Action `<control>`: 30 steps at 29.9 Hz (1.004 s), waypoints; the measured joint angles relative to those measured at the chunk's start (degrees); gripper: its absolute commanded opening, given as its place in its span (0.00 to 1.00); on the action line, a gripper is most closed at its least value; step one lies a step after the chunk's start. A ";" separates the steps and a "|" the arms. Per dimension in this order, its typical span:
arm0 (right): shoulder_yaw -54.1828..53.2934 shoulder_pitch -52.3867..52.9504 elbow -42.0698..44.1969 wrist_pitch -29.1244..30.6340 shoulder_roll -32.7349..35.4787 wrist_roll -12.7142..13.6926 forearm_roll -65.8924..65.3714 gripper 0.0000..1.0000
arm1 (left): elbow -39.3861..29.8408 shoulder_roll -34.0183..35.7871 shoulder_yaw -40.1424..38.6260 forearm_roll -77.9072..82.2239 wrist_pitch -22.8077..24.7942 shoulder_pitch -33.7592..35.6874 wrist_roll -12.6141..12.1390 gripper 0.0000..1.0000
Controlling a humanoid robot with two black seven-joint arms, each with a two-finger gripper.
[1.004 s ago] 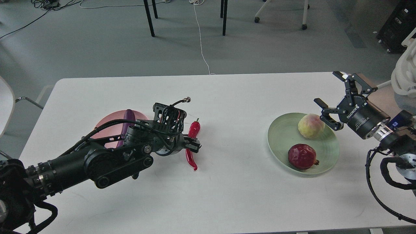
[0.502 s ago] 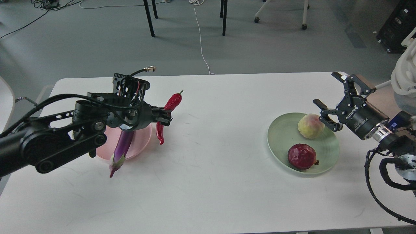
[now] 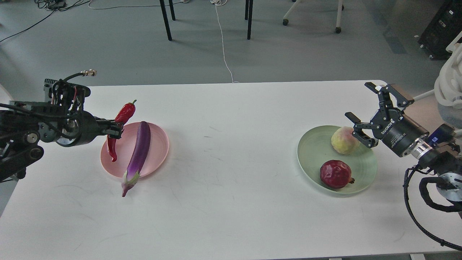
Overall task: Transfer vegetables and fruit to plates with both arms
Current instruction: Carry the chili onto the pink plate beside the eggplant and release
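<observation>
My left gripper (image 3: 114, 130) is shut on the red chili pepper (image 3: 118, 127) and holds it roughly level over the left edge of the pink plate (image 3: 160, 146). The purple eggplant (image 3: 138, 155) lies across that plate, its stem cap hanging over the near rim. On the pale green plate (image 3: 314, 151) sit the yellow-pink peach (image 3: 343, 140) at the back and the dark-red pomegranate (image 3: 335, 173) at the front. My right gripper (image 3: 361, 112) is open and empty, just right of the peach and above the plate's far right rim.
The white table (image 3: 231, 202) carries only the two plates. Its far edge runs behind both grippers. Chair legs, cables and a white cord are on the floor beyond. A white chair stands at the far right.
My left arm has lifted the chili off the table and carried it left to the pink plate's left edge, uncovering the eggplant. The right gripper drifted slightly left, still open.
</observation>
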State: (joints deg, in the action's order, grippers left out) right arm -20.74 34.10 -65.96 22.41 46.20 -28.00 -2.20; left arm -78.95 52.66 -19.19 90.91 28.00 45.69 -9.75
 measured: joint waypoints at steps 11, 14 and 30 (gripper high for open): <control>-0.15 -0.26 0.02 0.00 -0.10 0.00 -0.01 0.96 | 1.07 -0.43 -0.07 -0.29 0.00 -1.71 0.37 1.00; -0.16 -0.26 0.03 0.00 -0.08 0.00 -0.01 0.96 | 1.28 -0.45 -0.10 -0.49 0.00 -1.74 0.49 1.00; 0.04 6.48 0.67 -0.89 -0.27 0.00 -0.02 0.99 | 1.20 -7.24 -8.94 -44.65 -20.00 -3.80 14.65 1.00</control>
State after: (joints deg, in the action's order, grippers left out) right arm -20.70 40.58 -65.29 21.52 45.92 -28.00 -2.22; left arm -77.76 45.42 -28.13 46.26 8.01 41.90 4.90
